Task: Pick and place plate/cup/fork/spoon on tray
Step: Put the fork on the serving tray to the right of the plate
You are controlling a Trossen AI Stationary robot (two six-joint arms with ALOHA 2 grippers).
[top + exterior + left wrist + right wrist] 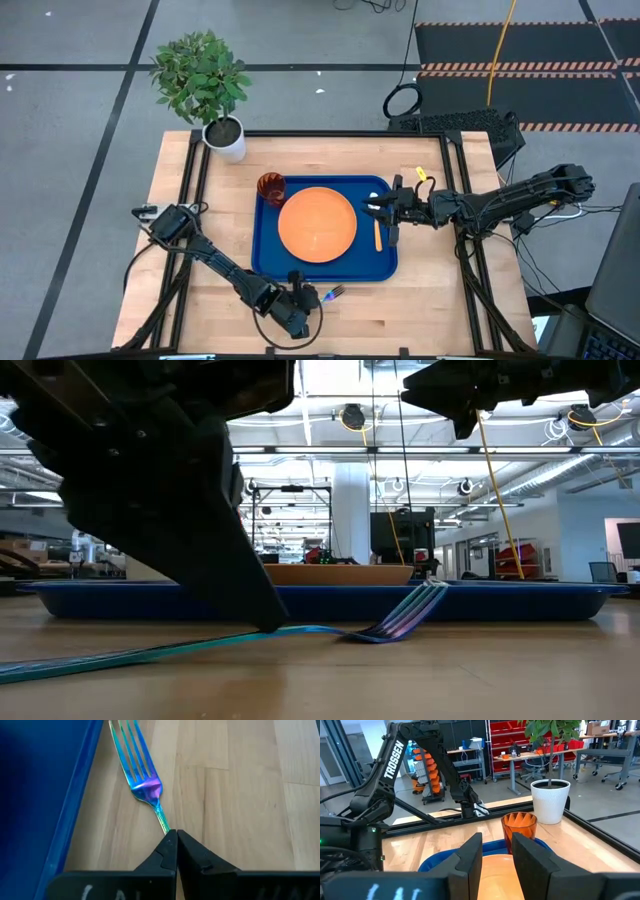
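Your left gripper [176,837] has its jaws pressed together on the thin handle of the fork [141,775], which lies on the bare wooden table [420,320] just beside the near rim of the tray [268,262]. In the left wrist view the handle goes in between the two closed tips, so I judge that the fork is clamped, but it is not yet lifted: the low view shows it flat on the wood with only the tines curving up.

Your right gripper [383,212] hangs over the right part of the tray with its jaws parted and nothing between them.

On the tray you already have the plate [317,224] in the middle, the cup [271,187] at the far left corner just beside the plate, and the spoon [377,232] along the right side of the plate. So three of the four things look done, and only the fork is left.

The rear part of the fork handle is hidden under the left gripper in the high view. The spoon's bowl is partly covered by the right gripper. In the low view the left arm blocks a small part of the tray.
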